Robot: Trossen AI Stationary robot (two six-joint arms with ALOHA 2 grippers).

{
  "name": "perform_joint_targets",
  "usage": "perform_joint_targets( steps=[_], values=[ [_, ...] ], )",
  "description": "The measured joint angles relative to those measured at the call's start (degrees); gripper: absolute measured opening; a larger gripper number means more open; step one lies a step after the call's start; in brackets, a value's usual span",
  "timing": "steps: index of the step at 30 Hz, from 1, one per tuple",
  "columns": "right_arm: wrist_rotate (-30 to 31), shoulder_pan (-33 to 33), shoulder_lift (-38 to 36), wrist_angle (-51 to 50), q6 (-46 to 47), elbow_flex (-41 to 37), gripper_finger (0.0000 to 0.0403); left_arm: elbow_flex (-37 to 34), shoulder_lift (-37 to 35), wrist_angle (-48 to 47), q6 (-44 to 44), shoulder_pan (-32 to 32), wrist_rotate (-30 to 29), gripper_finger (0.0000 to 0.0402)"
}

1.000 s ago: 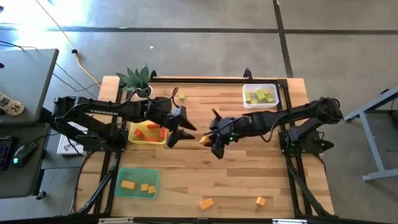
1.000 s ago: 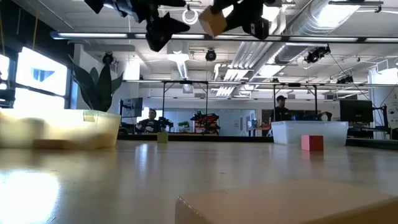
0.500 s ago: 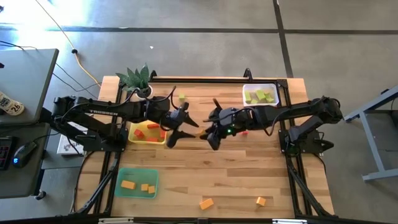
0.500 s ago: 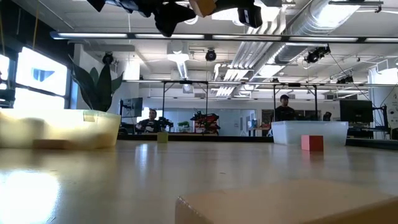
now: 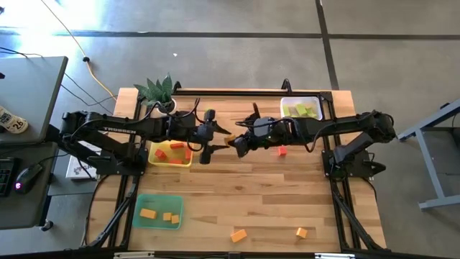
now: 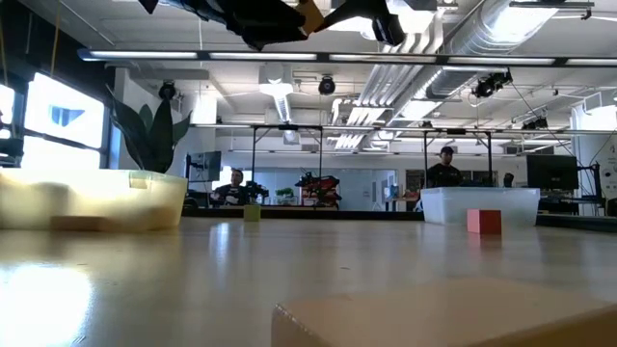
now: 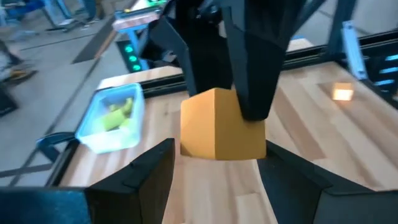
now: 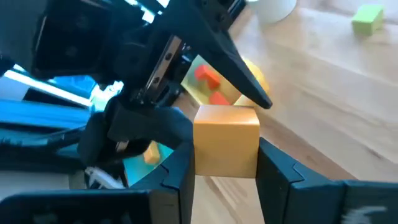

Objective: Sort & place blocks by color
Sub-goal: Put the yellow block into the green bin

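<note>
1. Front edge of the table [image 5: 215, 208]: two loose orange blocks [image 5: 238, 235] are seen lying well apart, not yet sorted.
2. Front left corner: a green tray [image 5: 144, 219] is seen holding three orange blocks. It is judged to be where orange belongs.
3. Left edge, farther back: a yellow tray [image 5: 154, 160] is seen with red blocks inside.
4. Above mid-table: the held block [image 7: 221, 124], orange, is clamped between the fingers of the right gripper [image 8: 226, 149] and is clear of the surface.
5. Change noted: over the last second this block has been carried back and toward the left arm. The left gripper [image 7: 217, 152] has been turned to meet it.
6. The left gripper's fingers are spread and stand on either side of the held block. Contact cannot be confirmed.
7. Judgement: a mid-air handover is being set up, so the block can be taken to the green tray on the left arm's side. The left fingers must be closed before the right ones are released, or the block may be dropped.
8. Right of the grippers: one red block [image 5: 281, 151] is left on the wood.
9. Near the back edge: one green block [image 5: 210, 114] is left loose.
10. Back right corner: a clear tray [image 5: 285, 119] is seen holding green blocks.
</note>
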Motion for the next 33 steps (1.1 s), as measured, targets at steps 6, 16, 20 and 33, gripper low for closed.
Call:
perform_joint_targets(
  steps=[6,16,20,33],
  values=[
    [1.15,-0.37,0.0,0.42,1.52,0.02,0.0103,0.0,0.02,2.61,0.08,-0.15,-2.26,0.0211],
    [2.37,-0.33,0.0,2.6,4.13,0.02,0.0103,0.0,0.02,3.71,6.01,-0.52,-4.82,0.0207],
    [2.18,-0.69,0.0,2.58,4.98,0.02,0.0103,0.0,0.02,3.67,6.03,-0.57,-5.13,0.0179],
    [-0.63,-2.35,0.0,2.31,4.26,0.02,0.0141,0.05,0.04,3.43,8.44,-1.58,-8.38,0.0114]
  ],
)
